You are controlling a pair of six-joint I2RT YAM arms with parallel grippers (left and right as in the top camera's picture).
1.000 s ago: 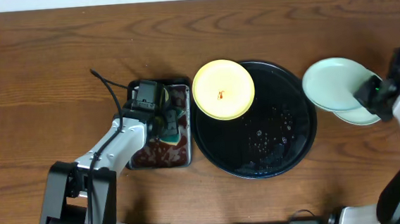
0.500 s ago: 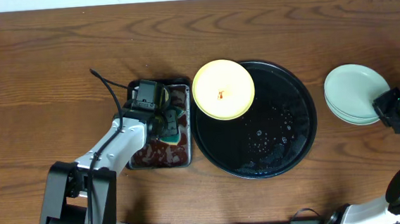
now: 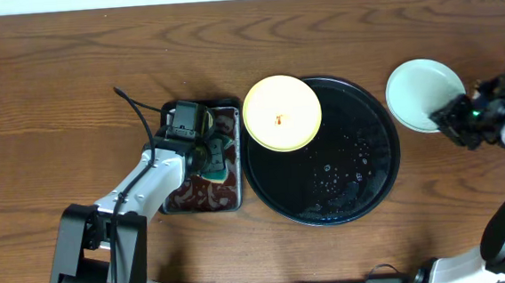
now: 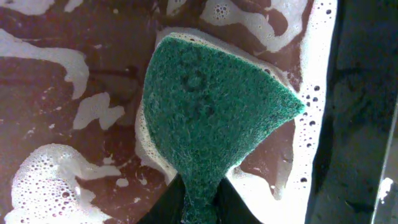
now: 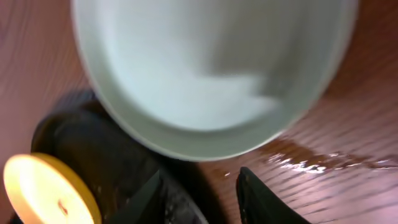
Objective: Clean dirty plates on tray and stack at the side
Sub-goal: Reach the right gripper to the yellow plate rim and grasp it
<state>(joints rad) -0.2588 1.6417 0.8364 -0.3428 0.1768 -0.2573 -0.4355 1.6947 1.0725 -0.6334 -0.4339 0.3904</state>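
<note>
Trouble spot first: the right end effector sits just beside the mint plates, fingers apart with bare wet wood between them, gripping nothing. Those plates lie on the table right of the tray, close to its rim, and from above they read as one disc. A careless swing from there could clip that rim and shove the stack, and the wet patch under it looks slick enough to let it slide.

Over on the other side, the left end effector is pinched tight on the green sponge, low over the foamy brown pan. Lift it too fast and it may drip suds across the wood, or the narrow pinch could let the soaked sponge slip.

Now the real job: the yellow plate, red smear at its centre, rests on the tray's upper-left edge, overlapping the rim. Scrubbing pressure on the overhanging side could tip it or skate it toward the pan unless the right arm braces it.
</note>
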